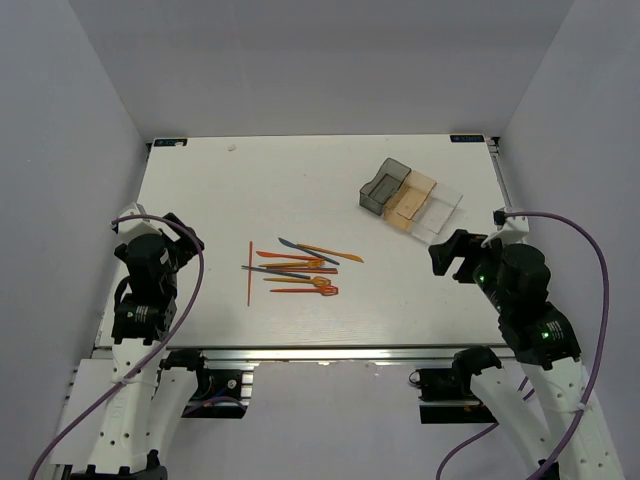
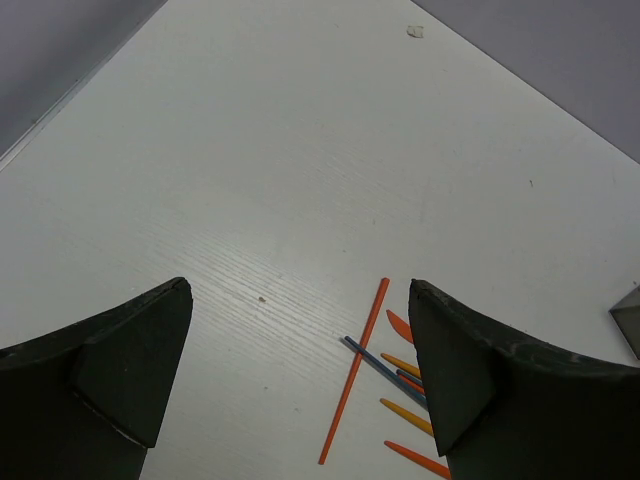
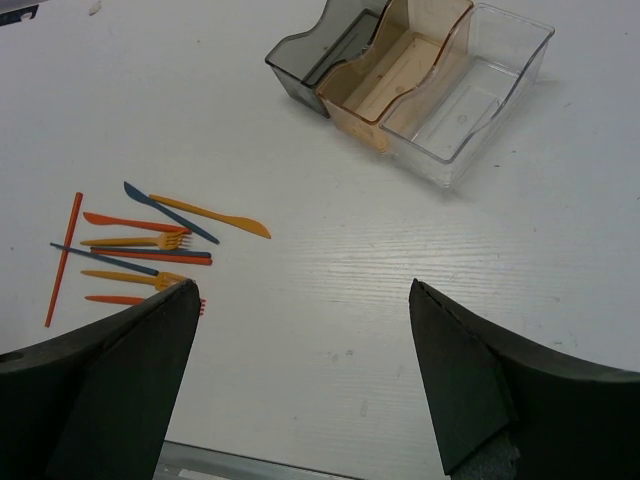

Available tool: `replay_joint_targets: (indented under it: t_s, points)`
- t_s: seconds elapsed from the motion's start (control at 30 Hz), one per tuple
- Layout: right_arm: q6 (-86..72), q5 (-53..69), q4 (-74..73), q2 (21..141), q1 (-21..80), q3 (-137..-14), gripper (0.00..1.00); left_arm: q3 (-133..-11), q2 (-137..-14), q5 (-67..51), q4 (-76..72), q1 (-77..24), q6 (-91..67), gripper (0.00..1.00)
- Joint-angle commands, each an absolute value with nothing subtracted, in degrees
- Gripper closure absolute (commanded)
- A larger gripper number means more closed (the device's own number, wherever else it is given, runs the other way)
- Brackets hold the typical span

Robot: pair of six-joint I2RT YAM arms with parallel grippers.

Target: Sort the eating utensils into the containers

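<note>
I see left gripper (image 2: 298, 320), right gripper (image 3: 300, 300) both wide apart, empty | utensils (image 1: 297, 271) clustered mid-table, well apart from containers (image 1: 411, 196) far right | I judge them light, stiff, slick; pinch across mid-handle, outlying red stick (image 1: 250, 272) first.

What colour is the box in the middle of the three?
The middle box is see-through amber-orange. The right wrist view shows it best.

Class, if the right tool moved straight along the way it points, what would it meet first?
Probably bare table: the open right tool tilts downward. The containers sit farther along that line, the utensils off to the side. Depth is unclear.
</note>
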State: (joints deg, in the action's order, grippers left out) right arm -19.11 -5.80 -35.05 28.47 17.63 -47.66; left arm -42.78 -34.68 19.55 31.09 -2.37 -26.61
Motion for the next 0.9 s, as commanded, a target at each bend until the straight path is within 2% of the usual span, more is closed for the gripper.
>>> replay_joint_targets:
  t_s: [0.0, 0.2, 0.37, 0.5, 0.53, 0.63, 0.67, 0.77, 0.8, 0.83, 0.87]
  points:
    - [-19.6, -6.0, -33.2, 29.0, 17.4, -47.4, 0.11, -42.7, -34.6, 20.6, 31.5, -2.3, -27.0, 0.02]
    - [-18.8, -0.4, -28.9, 28.0, 17.4, -46.9, 0.11, -42.6, -34.9, 20.6, 31.5, -2.3, -27.0, 0.02]
    - [-20.6, 16.0, -12.2, 23.4, 17.4, -39.7, 0.11, -42.6, -35.0, 20.7, 31.5, -2.3, -27.1, 0.02]
    - [-23.1, 29.0, -6.5, 35.0, 18.0, -41.6, 0.11, -42.5, -35.0, 20.4, 31.3, -2.3, -27.1, 0.02]
    - [-23.3, 29.2, -6.2, 41.2, 19.1, -42.5, 0.11, -42.5, -35.1, 20.2, 31.3, -2.3, -27.1, 0.02]
    - [-17.8, 21.5, -8.2, 53.3, 30.6, -49.4, 0.11, -42.5, -35.3, 20.0, 31.2, -2.3, -27.1, 0.02]
    - [-15.3, 19.5, -11.1, 56.4, 37.9, -51.6, 0.11, -42.5, -35.4, 20.0, 31.2, -2.3, -27.0, 0.02]
    - [-5.1, 6.1, -18.3, 69.0, 50.4, -59.9, 0.13, -42.5, -35.9, 19.7, 31.1, -2.2, -26.9, 0.02]
    - [-1.4, 2.1, -19.7, 72.0, 52.0, -61.6, 0.16, -42.5, -36.0, 19.7, 31.2, -2.3, -26.9, 0.02]
    - [3.3, -2.1, -23.2, 82.2, 55.7, -65.4, 0.31, -42.5, -36.3, 19.7, 31.3, -2.3, -26.8, 0.02]
    - [5.3, -4.3, -24.8, 84.2, 57.2, -67.1, 0.39, -42.5, -36.2, 19.7, 31.2, -2.3, -26.8, 0.02]
